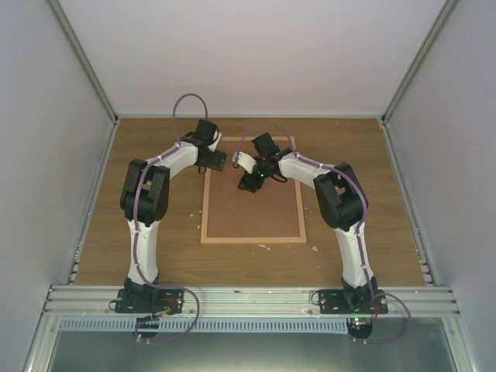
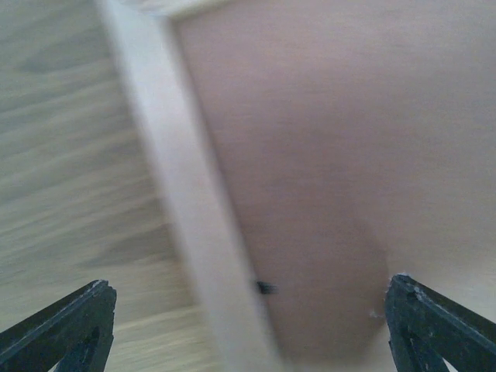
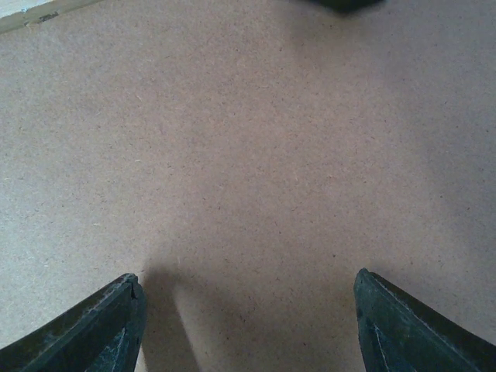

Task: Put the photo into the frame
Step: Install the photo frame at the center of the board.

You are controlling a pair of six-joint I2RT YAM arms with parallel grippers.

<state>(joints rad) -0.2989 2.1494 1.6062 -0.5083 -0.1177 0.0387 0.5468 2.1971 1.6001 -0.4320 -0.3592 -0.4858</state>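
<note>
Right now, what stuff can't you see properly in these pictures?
The photo: in no view; perhaps under the backing board, cannot tell.
Left wrist view: blur smears the frame's rail and a small dark mark beside it.
Top view: the right gripper covers part of the board.
Right wrist view: a dark shape is cut off by the top edge.

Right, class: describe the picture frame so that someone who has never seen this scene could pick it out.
Start at the wooden table; at its middle lies a large flat rectangle. That is the frame: thin pale wood rails around a plain brown board, unlike the darker grained table and the tiny white scraps nearby.
</note>
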